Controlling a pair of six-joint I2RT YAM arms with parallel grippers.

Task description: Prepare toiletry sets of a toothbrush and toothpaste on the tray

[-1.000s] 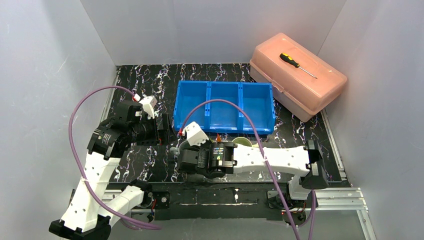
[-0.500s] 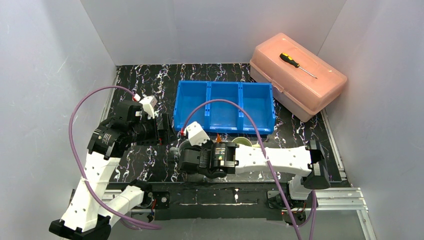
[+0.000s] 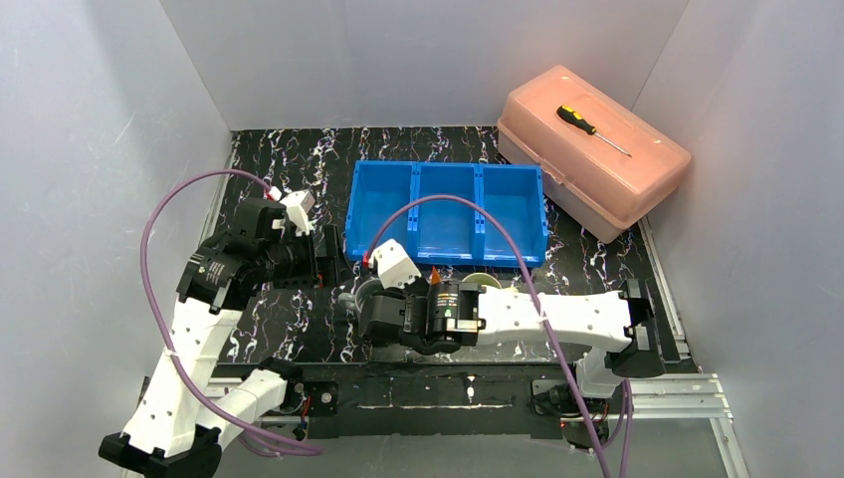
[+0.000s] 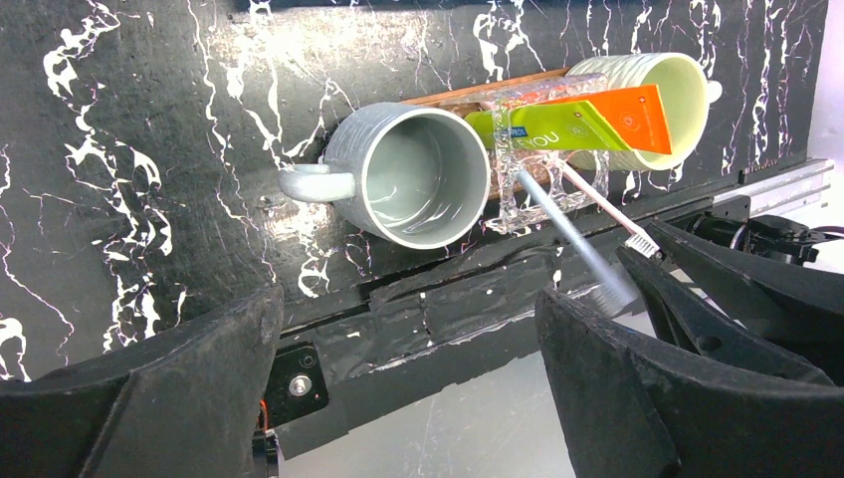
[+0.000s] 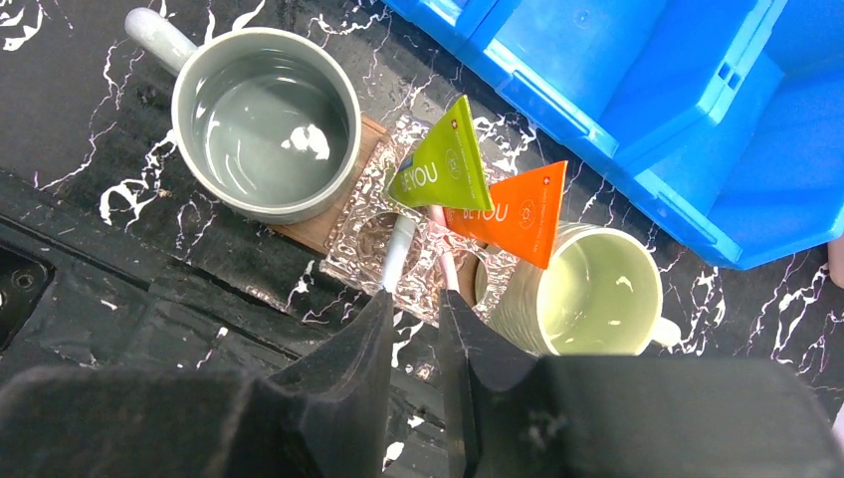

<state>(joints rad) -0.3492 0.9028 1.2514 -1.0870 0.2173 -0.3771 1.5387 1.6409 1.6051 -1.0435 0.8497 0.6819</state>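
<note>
On the brown tray (image 5: 311,235) stand a grey mug (image 5: 264,124) and a pale green mug (image 5: 592,299), with a small clear holder (image 5: 370,239) between them. A green tube (image 5: 443,164) and an orange tube (image 5: 513,214) lean in the holder. Two thin toothbrushes (image 5: 398,254) slant out of it toward my right gripper (image 5: 415,304). Its jaws are narrowly parted, nothing sits between them, and the brush heads reach its fingertips. My left gripper (image 4: 408,378) hangs wide open and empty left of the grey mug (image 4: 413,174), looking at the set from the side.
A blue three-compartment bin (image 3: 446,211) sits just behind the tray. A pink lidded box (image 3: 592,149) with a screwdriver (image 3: 592,129) on top stands at the back right. The table's near edge and black mounting rail (image 4: 448,299) run right beside the tray.
My right gripper has opened a little. The left arm has stayed put.
</note>
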